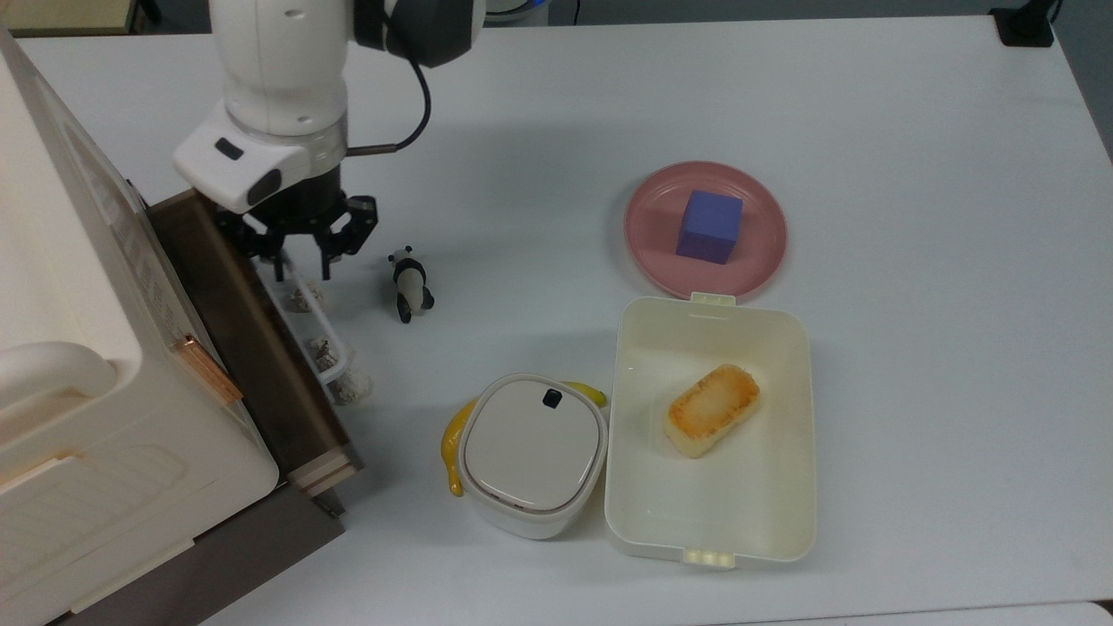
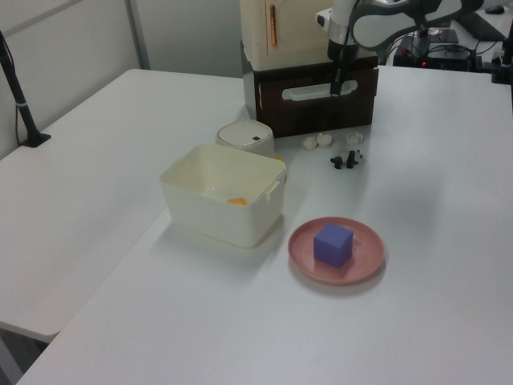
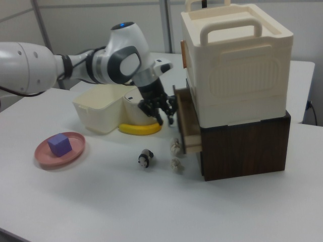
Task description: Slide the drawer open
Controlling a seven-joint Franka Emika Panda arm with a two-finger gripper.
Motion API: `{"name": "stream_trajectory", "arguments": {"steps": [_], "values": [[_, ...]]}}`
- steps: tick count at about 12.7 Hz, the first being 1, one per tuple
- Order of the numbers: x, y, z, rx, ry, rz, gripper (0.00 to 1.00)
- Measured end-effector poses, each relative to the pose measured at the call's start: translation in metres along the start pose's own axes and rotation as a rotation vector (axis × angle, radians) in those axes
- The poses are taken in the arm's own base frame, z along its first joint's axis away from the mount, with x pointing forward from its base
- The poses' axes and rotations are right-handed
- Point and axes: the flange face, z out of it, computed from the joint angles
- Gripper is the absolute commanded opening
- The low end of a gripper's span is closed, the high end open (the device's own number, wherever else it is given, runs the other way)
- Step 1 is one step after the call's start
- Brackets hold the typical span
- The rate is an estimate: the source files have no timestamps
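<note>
Top view: drawer (image 1: pixel 239 339) is seen partly slid out from under the cream cabinet (image 1: pixel 96 374) at the top view's left, its dark-brown top edge exposed. The gripper (image 1: pixel 300 261) is set at the far end of the white bar handle (image 1: pixel 304 322), fingers partly closed about it; they are still apart, not pinching it. Three crumpled white lumps (image 1: pixel 352 384) lie just under and beside the handle, and a small panda figure (image 1: pixel 409 283) stands near. Risk is judged that further travel pushes these lumps along the table, or that an off-centre pull at the handle's end skews the drawer and jams it. The handle appears thin, smooth plastic, so slipping is possible.

Left view: drawer front (image 2: pixel 313 100) is seen as glossy dark wood-grain, the long pale handle running across it, the gripper at the left view's right end of it. A square lidded container, an open cream box and a pink plate with a blue block sit nearer, well apart.

Right view: drawer is seen projecting from the cabinet's base toward the arm, its inner wall pale wood in tone
</note>
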Motion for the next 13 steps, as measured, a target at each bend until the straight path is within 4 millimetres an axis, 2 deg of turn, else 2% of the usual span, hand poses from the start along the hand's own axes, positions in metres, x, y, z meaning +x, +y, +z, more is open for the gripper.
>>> {"name": "stream_trajectory", "arguments": {"steps": [2,3,4,6,7,10,13], "values": [[-0.001,-0.036,-0.018,0.04,-0.072,-0.049,0.41],[-0.003,-0.055,-0.031,0.059,-0.099,-0.075,0.68],[-0.004,-0.072,-0.042,0.072,-0.121,-0.1,1.0],[-0.005,-0.096,-0.051,0.141,-0.139,-0.055,1.0],[-0.007,-0.099,-0.056,0.159,-0.148,0.023,1.0],[-0.022,-0.113,-0.092,0.169,-0.206,0.197,1.0],[-0.038,-0.104,-0.118,0.176,-0.238,0.246,1.0]]}}
